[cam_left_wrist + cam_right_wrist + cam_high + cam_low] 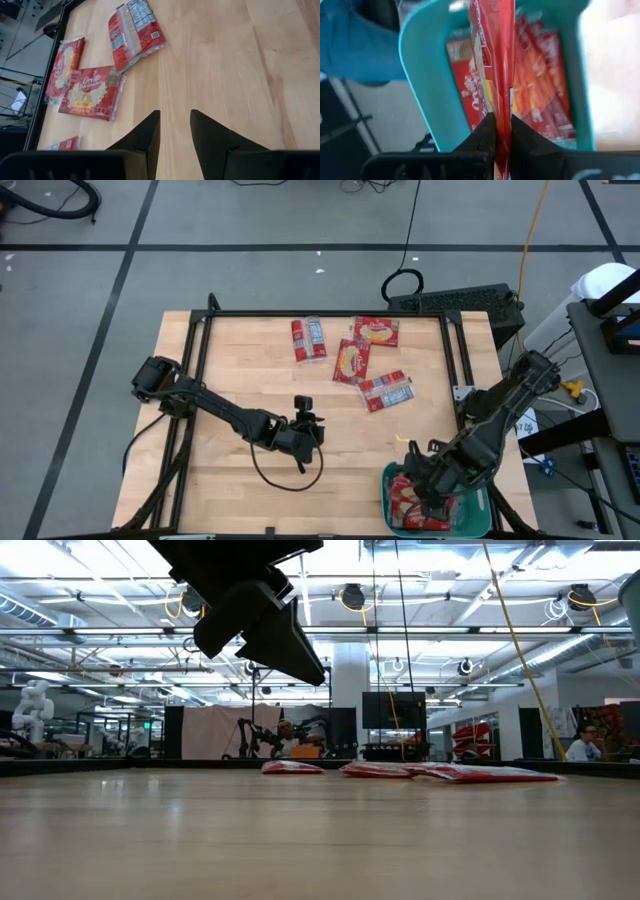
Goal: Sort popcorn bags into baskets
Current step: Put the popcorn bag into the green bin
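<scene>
Several red popcorn bags lie flat on the table's far middle: one label side up (308, 338), two with cream ovals (376, 330) (351, 361), one label side up (386, 390). The teal basket (388, 492) stands at the near right corner with several bags in it. My right gripper (432, 502) is over the basket, shut on a red bag (492, 55). My left gripper (174, 125) is open and empty above the table's middle, near side. My right gripper pinches the red bag by its near edge (503, 112) between its two fingers. The bag stands edge-on, reaching away from the fingers down into the basket (420, 85) over the bags that lie there. Whether its far end rests on them I cannot tell.
A black frame (320, 313) runs along the table's far, left and right edges. Bare wood lies at the table's left and near middle. A black cable (285, 475) loops under my left arm. A keyboard (455, 302) lies beyond the far right corner.
</scene>
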Controlling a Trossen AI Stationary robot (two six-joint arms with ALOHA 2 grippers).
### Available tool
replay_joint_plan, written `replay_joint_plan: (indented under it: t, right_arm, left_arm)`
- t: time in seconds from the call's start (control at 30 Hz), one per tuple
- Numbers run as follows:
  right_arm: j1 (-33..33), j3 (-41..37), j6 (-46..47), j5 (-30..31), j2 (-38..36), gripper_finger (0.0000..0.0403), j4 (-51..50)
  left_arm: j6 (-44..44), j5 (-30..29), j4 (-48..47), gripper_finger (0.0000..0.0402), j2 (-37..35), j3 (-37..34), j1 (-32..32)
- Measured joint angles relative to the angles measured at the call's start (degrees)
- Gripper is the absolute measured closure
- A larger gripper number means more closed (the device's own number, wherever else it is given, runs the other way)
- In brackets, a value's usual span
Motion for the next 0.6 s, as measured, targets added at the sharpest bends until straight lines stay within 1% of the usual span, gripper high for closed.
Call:
replay_joint_plan:
  t: [0.13, 0.33, 0.5, 0.6]
  right_arm:
    - [0.0, -5.7, -1.4, -4.2, 0.0, 0.0392, 4.5]
    - [-0.1, -13.4, -3.4, -5.6, 0.0, 0.0372, 14.0]
    - [-1.3, -17.2, -4.4, -9.5, 0.0, 0.0345, 14.1]
    - [-2.5, -17.7, -5.4, -9.9, 0.0, 0.0325, 14.0]
  left_arm:
    - [0.2, 0.3, 0.0, 0.0291, 0.0, 0.0, 0.0]
    - [0.2, 0.3, 0.0, 0.0291, 0.0, 0.0, 0.0]
    - [0.2, 0.4, 0.2, 0.0291, 0.0, 0.0, 0.0]
    - [0.3, 0.4, 0.2, 0.0291, 0.0, 0.0, 0.0]
